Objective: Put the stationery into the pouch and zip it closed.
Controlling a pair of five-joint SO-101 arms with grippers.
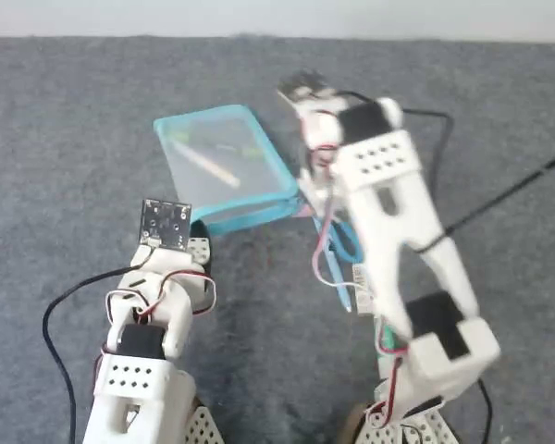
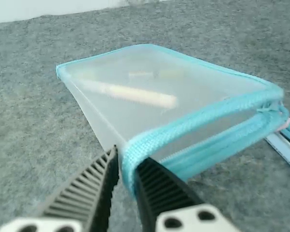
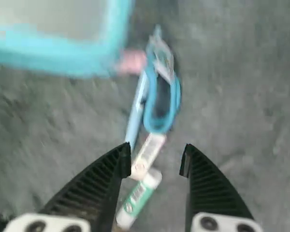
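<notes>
Left claw [image 2: 123, 162] is closed almost fully, pinching the teal zip rim of the pouch [image 2: 150, 116] at the corner nearest it. The rest of the pouch lies ahead of the tips, with a pale pencil [image 2: 135, 94] inside. Right claw [image 3: 154, 157] is part open and empty, hanging over loose stationery on the counter [image 1: 74, 139]. A white tube [image 3: 147, 152] lies on the counter, well below the open jaws, and a green-labelled tube [image 3: 137, 198] lies further back under the claw. A blue-looped item [image 3: 176, 96], probably scissors, and a light blue pen [image 3: 135, 116] lie ahead of the tips. Risks: the pieces touch and overlap, so closing down there may catch two at once or squirt the tube sideways. The left pinch holds trim only, so a push at the mouth could pull it free or fold the opening shut. Tipping the pouch could let the pencil slide out.
</notes>
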